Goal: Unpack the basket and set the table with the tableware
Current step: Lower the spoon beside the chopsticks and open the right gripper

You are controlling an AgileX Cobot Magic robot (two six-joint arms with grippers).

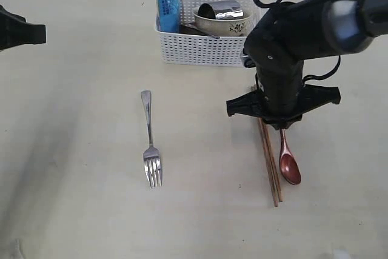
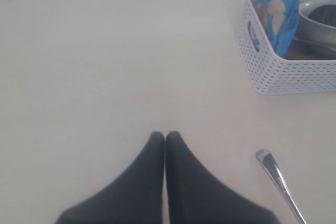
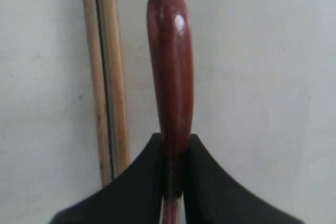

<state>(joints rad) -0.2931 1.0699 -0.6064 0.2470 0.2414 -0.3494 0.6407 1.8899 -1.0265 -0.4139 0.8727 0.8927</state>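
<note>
The white basket [image 1: 203, 50] stands at the back of the table [image 1: 79, 150], holding a floral bowl [image 1: 233, 26] with a steel mug [image 1: 224, 10] lying in it. A steel fork [image 1: 150, 141] lies on the table in front of the basket. To its right lie the wooden chopsticks [image 1: 271, 168], with the red-brown spoon [image 1: 288, 165] beside them. My right gripper [image 1: 280, 127] is shut on the spoon's handle [image 3: 169, 66], next to the chopsticks [image 3: 105, 77]. My left gripper [image 2: 165, 136] is shut and empty, hovering at the far left, well away from the fork.
A blue snack packet [image 1: 168, 4] stands upright at the basket's left end. In the left wrist view the same packet [image 2: 273, 9] leans against the basket wall [image 2: 283, 74]. The right arm's dark bulk hangs over the basket's right corner.
</note>
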